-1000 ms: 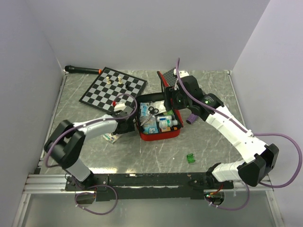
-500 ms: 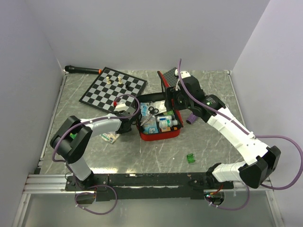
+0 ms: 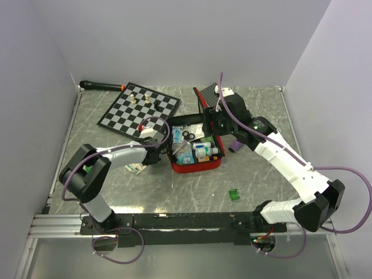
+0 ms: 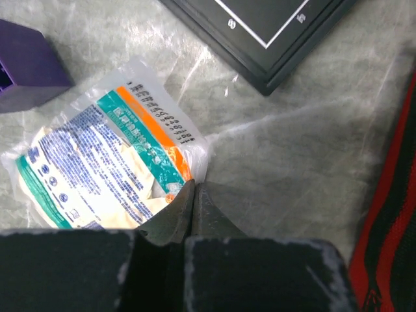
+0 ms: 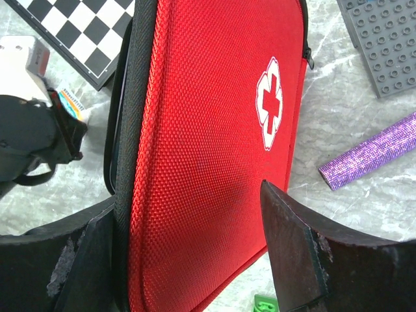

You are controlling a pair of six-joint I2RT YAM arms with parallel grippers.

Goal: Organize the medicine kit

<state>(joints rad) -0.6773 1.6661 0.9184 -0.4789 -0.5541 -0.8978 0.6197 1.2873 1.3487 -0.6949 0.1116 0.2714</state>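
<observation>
The red medicine kit (image 3: 197,167) lies open mid-table, holding scissors (image 3: 186,135), bottles (image 3: 204,150) and packets. Its lid (image 5: 208,130), with a white cross emblem, stands upright. My right gripper (image 5: 188,198) is open, one finger on each side of the lid; I cannot tell whether the fingers press it. In the top view the right gripper (image 3: 210,123) is at the kit's far edge. My left gripper (image 4: 194,185) is shut, its tips pinched on the clear edge of a medicine packet (image 4: 110,162) lying flat left of the kit. From above, the packet (image 3: 136,168) shows below the left gripper (image 3: 163,152).
A chessboard (image 3: 125,110) with several pieces lies far left. A purple block (image 4: 26,62) sits by the packet. A purple glitter tube (image 3: 236,145) and grey studded plate (image 5: 387,39) lie right of the kit. A green piece (image 3: 234,195) is nearer. A black tool (image 3: 102,85) lies by the back wall.
The left gripper has shut at the packet's edge, and the left arm has shifted slightly. The right arm and lid have barely moved.
</observation>
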